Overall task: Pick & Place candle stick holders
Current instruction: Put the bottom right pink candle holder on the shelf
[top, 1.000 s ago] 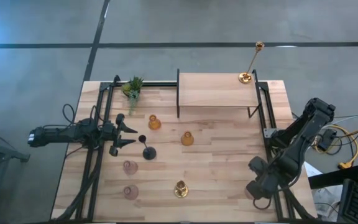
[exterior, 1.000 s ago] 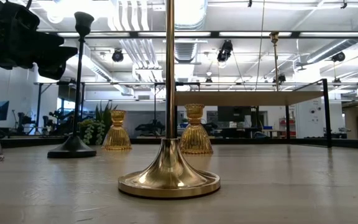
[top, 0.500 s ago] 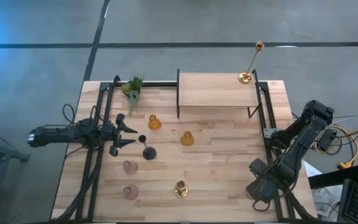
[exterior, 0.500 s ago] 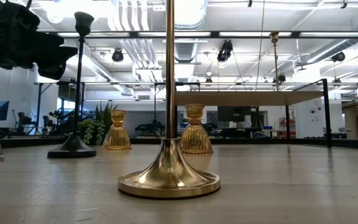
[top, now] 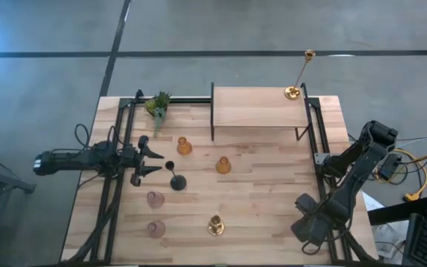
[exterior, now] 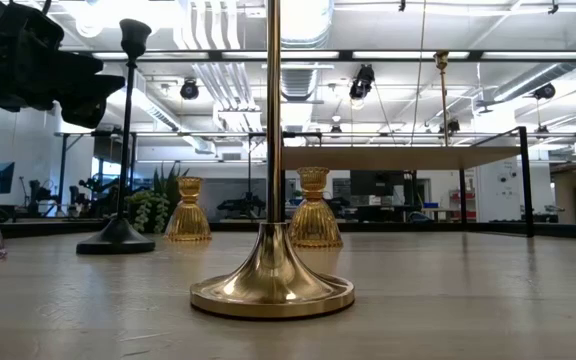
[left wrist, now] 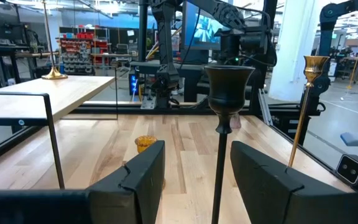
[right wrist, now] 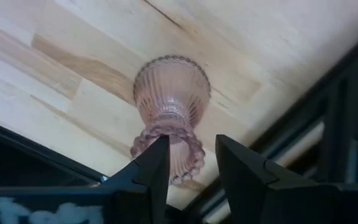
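My left gripper [top: 156,161] is open at the table's left, its fingertips just short of the black stemmed holder's [left wrist: 221,118] stem without touching it. That holder stands on its round foot [top: 177,182]. My right gripper [right wrist: 191,168] is open at the near right corner, pointing down over a pink glass holder [right wrist: 171,93] that stands on the table. Two amber holders [top: 184,146] [top: 223,165], two more pink ones [top: 155,198] [top: 156,228] and a tall gold one [top: 215,225] stand on the table. A second gold one [top: 293,92] stands on the raised shelf. My right gripper comes at the pink holder from above. One fingertip [right wrist: 157,163] overlaps the holder's beaded top rim [right wrist: 185,146] in the wrist view. I cannot tell whether it touches. The holder stands upright on the table.
A wooden shelf on black legs [top: 254,107] spans the far middle. A small green plant [top: 158,104] stands at the far left. Black frame rails [top: 311,126] run along the table's left and right sides. Bare wood lies in the table's middle right [top: 265,193].
My right gripper has moved down a little, over the pink holder at the near right corner.
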{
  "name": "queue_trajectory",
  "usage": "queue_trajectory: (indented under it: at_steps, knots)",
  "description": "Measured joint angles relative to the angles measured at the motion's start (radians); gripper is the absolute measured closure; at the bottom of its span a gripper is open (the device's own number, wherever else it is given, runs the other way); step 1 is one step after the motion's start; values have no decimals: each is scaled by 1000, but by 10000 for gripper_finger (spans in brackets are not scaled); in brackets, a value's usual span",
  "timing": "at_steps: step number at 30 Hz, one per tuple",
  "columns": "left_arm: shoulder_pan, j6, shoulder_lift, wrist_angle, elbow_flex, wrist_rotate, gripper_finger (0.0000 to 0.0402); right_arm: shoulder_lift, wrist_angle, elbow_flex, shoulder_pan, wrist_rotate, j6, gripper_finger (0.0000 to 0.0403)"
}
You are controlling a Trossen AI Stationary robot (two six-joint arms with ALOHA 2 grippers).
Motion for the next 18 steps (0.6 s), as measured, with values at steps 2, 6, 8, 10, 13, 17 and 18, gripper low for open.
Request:
queue_trajectory:
  at_steps: [2, 6, 8, 10, 13, 17, 18]
  knots:
    - [0, 0, 0, 0, 0, 0, 213, 0, 29, -18, 0, 4, 0, 290]
    - [0, 0, 0, 0, 0, 0, 213, 0, 61, -47, 0, 6, -3, 310]
    - [0, 0, 0, 0, 0, 0, 213, -2, 80, -57, 0, 6, -8, 328]
    - [0, 0, 0, 0, 0, 0, 213, -3, 92, -62, 0, 6, -12, 352]
    - [0, 0, 0, 0, 0, 0, 213, -5, 112, -61, -1, 12, -33, 379]
    - [0, 0, 0, 0, 0, 0, 213, -13, 113, -60, -20, 41, -97, 380]
    - [0, 0, 0, 0, 0, 0, 213, -18, 113, -60, -31, 46, -124, 381]
